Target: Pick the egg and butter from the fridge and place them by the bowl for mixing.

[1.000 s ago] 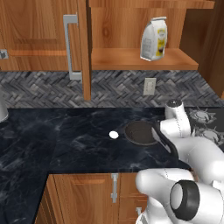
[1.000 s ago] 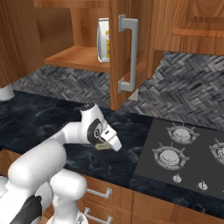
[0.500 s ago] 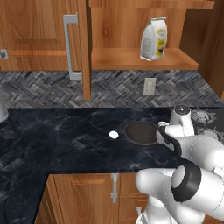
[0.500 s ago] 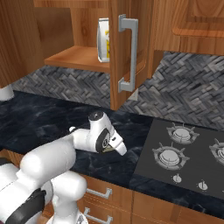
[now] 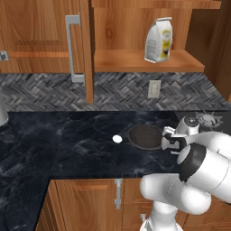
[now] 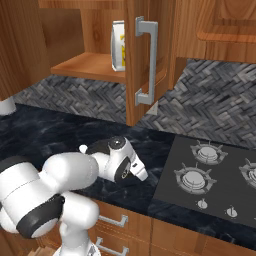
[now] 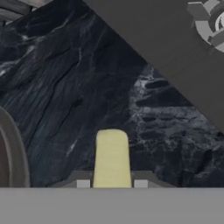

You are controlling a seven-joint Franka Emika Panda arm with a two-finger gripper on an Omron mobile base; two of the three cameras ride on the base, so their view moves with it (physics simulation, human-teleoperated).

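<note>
Fingers (image 7: 111, 183) clamp the butter (image 7: 112, 157) over the counter (image 7: 78, 87), bowl (image 5: 145, 136) at nine o'clock; next, lower and release.

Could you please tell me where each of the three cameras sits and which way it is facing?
Left base view: behind the arm's left, facing the counter, egg and bowl; the arm rises lower right.
Right base view: behind its right, facing the counter and stove; the arm rises lower left.
Hand view: on the hand, looking down along the gripper shut on the butter.
Both base views share the bag on the shelf.
</note>
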